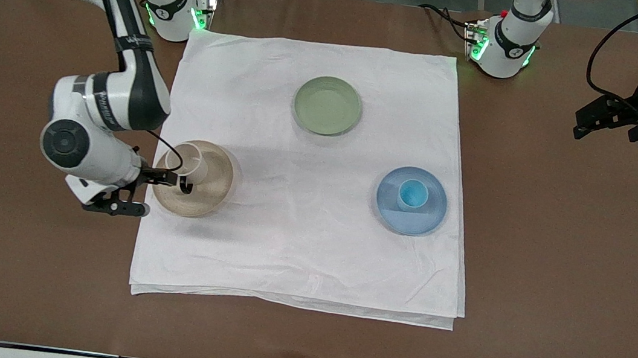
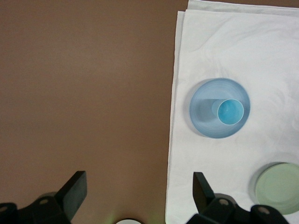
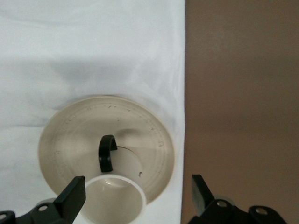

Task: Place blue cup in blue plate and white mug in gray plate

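The white mug [image 1: 189, 165] stands upright on the gray plate [image 1: 214, 190], which looks sandy tan, its black handle [image 1: 184, 187] pointing toward the front camera. My right gripper [image 1: 161, 193] moves open well above the plate's edge. In the right wrist view the white mug [image 3: 117, 181] sits between the open fingers [image 3: 74, 195] of the right gripper [image 3: 138, 198], close to one and apart from the other. The blue cup [image 1: 413, 193] stands in the blue plate [image 1: 431, 218]. My left gripper [image 1: 584, 123] waits open over bare table at the left arm's end.
A pale green plate [image 1: 327, 105] lies on the white cloth [image 1: 298, 249], nearer the robots' bases than the other two plates. The left wrist view shows the blue cup [image 2: 230, 112], blue plate [image 2: 202, 116] and green plate [image 2: 278, 193]. Brown table [image 1: 558, 263] surrounds the cloth.
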### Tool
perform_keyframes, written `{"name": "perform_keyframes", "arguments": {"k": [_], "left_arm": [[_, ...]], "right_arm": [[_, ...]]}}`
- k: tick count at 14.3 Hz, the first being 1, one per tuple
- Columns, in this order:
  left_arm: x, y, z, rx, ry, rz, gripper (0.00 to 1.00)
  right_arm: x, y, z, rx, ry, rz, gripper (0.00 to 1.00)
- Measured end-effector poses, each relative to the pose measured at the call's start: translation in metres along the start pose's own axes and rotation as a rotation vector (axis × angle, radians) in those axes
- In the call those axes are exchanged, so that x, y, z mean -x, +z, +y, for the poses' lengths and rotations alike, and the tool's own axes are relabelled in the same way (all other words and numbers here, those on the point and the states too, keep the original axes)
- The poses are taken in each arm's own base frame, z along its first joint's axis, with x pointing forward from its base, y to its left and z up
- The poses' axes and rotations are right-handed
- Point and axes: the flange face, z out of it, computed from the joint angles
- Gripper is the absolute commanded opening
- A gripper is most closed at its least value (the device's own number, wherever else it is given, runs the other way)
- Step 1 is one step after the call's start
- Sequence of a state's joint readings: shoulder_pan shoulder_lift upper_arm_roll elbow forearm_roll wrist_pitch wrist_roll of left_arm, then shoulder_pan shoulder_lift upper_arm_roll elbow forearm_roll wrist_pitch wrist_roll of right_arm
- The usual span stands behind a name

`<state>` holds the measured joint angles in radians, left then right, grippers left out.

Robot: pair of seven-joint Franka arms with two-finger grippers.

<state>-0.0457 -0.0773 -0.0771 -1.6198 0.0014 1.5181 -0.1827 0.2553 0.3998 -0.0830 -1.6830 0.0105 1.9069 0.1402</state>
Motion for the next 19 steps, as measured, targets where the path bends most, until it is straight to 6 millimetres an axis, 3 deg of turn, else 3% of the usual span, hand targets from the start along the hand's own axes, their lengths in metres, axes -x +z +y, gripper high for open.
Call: {"name": "perform_keyframes", "arguments": {"k": [4,9,14,16,19], "left_arm": [[0.001,-0.002,0.001,0.000,0.002,0.003,1.00],[0.002,-0.002,0.005,0.000,0.011,0.003,1.00],[0.004,-0.005,0.006,0.000,0.011,0.008,1.00],[0.005,-0.005,0.006,0.000,0.012,0.009,1.00],[0.005,-0.006,0.006,0.000,0.012,0.009,1.00]], "right_arm": [[0.021,-0.063,0.075,-0.026,0.014,0.001,1.00],[0.065,-0.142,0.134,-0.048,0.022,-0.027,1.00],[0.081,-0.210,0.150,-0.050,0.043,-0.003,1.00],[0.083,-0.219,0.150,-0.049,0.044,0.009,1.00],[0.081,-0.216,0.147,-0.050,0.037,-0.007,1.00]]}}
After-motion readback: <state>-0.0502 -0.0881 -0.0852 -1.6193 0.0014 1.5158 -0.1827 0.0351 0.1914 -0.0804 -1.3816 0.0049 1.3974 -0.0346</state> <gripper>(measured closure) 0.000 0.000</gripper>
